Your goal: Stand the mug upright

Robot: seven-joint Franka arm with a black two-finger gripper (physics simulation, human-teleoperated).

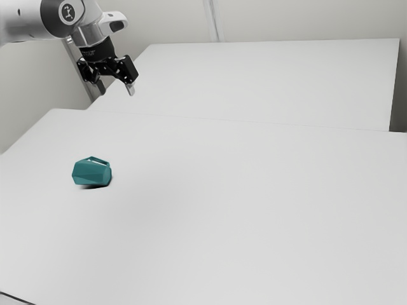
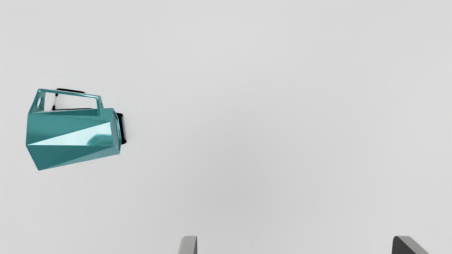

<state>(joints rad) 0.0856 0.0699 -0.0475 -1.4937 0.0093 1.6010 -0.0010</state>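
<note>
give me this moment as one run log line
task: set mug upright | mug: on its side on table, not grasped | gripper: open, raised above table, away from mug | status: not yet upright

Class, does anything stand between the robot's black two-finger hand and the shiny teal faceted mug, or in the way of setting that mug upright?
Nothing visible stands in the way of either. The open hand hangs above the smooth white table, and the mug lies there on its side, with nothing seen on top of it.
</note>
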